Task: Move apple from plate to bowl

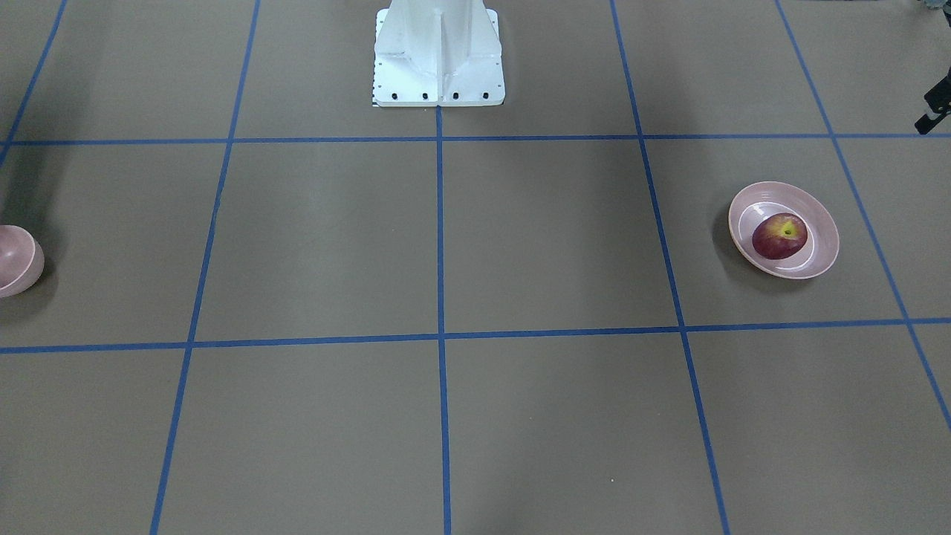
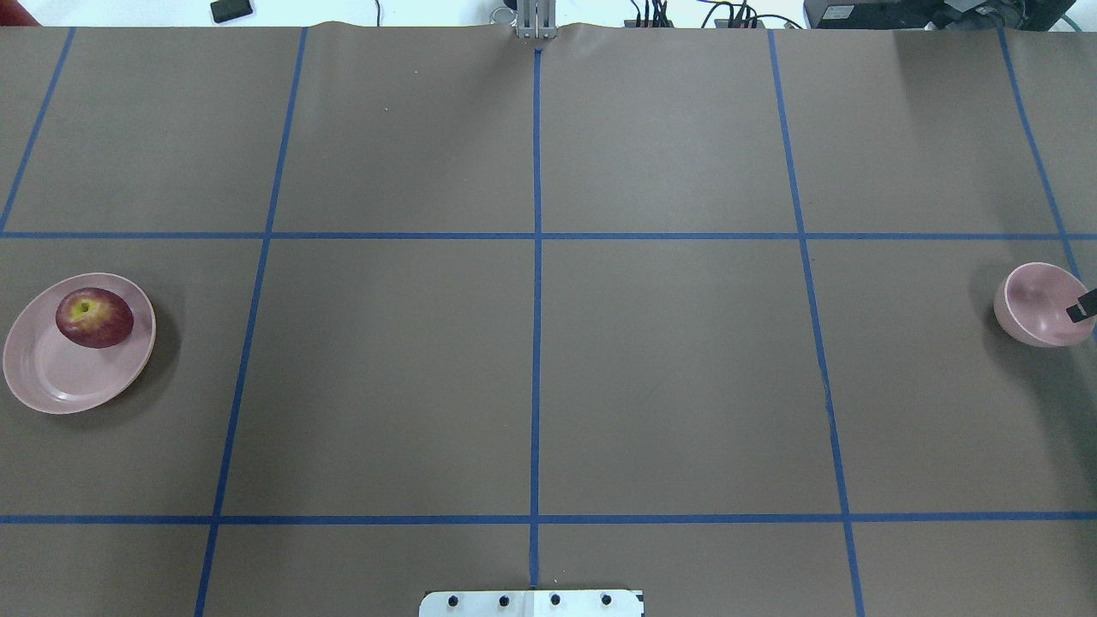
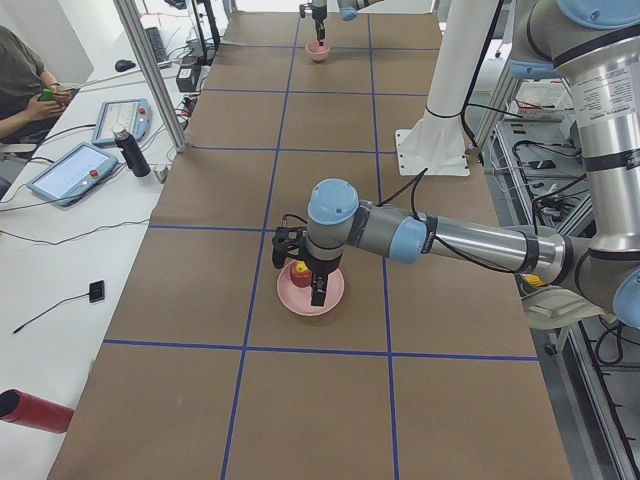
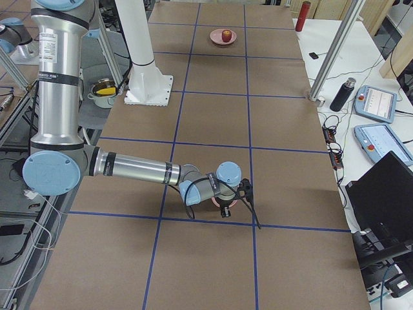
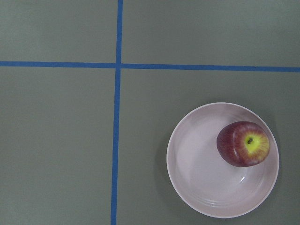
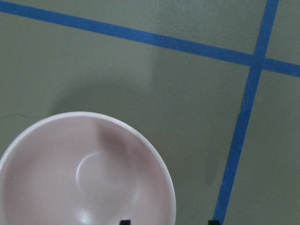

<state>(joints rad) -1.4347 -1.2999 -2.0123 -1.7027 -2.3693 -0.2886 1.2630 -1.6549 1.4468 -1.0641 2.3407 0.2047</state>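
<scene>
- A dark red apple (image 5: 243, 144) with a yellow-green stem patch sits on a pale pink plate (image 5: 197, 183), off-centre and near its rim.
- The plate lies at the robot's left end of the brown table (image 2: 668, 343). A small, empty pink bowl (image 6: 47, 178) lies at the opposite end.
- The left gripper (image 3: 300, 280) hangs above the plate; how wide its claw stands cannot be told.
- The right gripper (image 6: 168, 221) straddles the bowl's rim, fingertips spread apart, holding nothing.

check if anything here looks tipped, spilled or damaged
Nothing stands out. The apple sits stem dimple up on the plate, off-centre but inside the rim, and the bowl stands upright and empty at the other end of the table. No spill or damage shows.
</scene>
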